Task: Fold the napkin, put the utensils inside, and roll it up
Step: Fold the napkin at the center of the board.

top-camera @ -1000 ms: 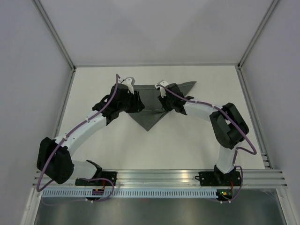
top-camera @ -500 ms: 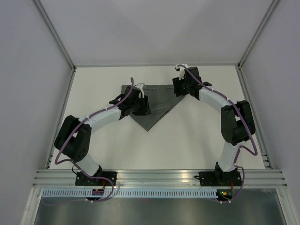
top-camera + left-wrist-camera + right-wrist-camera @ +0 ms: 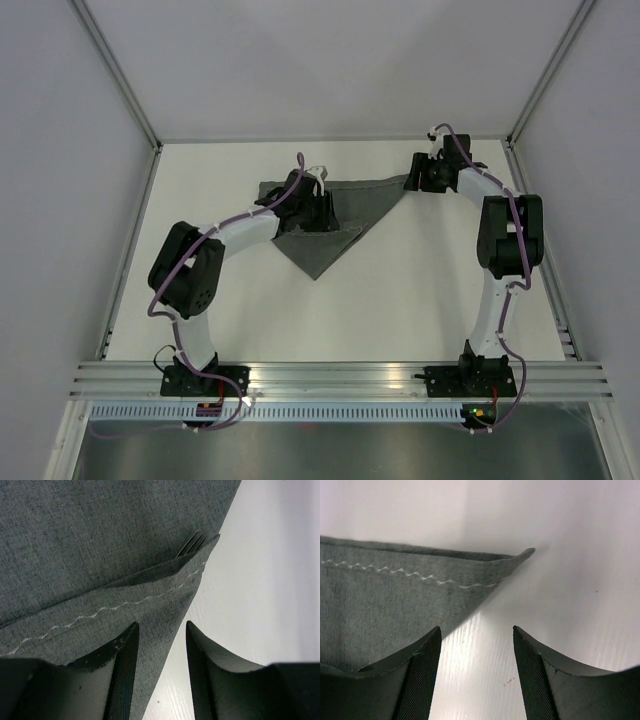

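The napkin is matt, finely woven grey cloth with pale thread stitching. At its one-o'clock corner, fork tines look like dull metal. The counter is smooth, white, faintly glossy. The right pincer has black, finely cross-hatched pads.

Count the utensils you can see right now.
1. Only the fork tines show, peeking out from under the folded flap of the napkin in the left wrist view. The top view shows no utensils on the table. Others may be hidden inside the folds.
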Robot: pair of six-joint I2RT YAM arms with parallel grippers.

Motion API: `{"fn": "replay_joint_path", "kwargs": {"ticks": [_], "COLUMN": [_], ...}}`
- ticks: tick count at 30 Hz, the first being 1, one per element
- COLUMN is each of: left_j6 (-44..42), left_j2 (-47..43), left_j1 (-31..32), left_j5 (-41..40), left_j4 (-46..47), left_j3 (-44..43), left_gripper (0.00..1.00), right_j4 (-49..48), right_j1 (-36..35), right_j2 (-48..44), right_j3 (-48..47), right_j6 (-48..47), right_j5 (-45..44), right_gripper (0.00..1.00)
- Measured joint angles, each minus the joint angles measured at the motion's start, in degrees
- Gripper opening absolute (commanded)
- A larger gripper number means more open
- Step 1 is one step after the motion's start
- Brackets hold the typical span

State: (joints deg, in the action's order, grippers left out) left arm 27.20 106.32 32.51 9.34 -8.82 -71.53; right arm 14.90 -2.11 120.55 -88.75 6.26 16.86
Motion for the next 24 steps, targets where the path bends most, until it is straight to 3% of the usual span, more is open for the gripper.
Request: {"fn": "replay_joint_path", "kwargs": {"ticks": [9, 24], "left_j6": [0.44, 1.49], "left_j2": [5.42, 12.09], "left_j1": [0.46, 0.74], "left_j5": [0.09, 0.33], "left_j4": [0.42, 0.42], "left_j3": [-4.2, -9.86], "left_gripper": [0.47, 0.46], "right_j4": [-1.09, -6.73], "right_j1": [3.08, 5.22], "right_j2": [8.0, 12.07], "right_j3": [-5.6, -8.26], "right_j6": [6.16, 12.59], "right_j5": [6.47, 12.04], "right_gripper": [0.66, 0.6]}}
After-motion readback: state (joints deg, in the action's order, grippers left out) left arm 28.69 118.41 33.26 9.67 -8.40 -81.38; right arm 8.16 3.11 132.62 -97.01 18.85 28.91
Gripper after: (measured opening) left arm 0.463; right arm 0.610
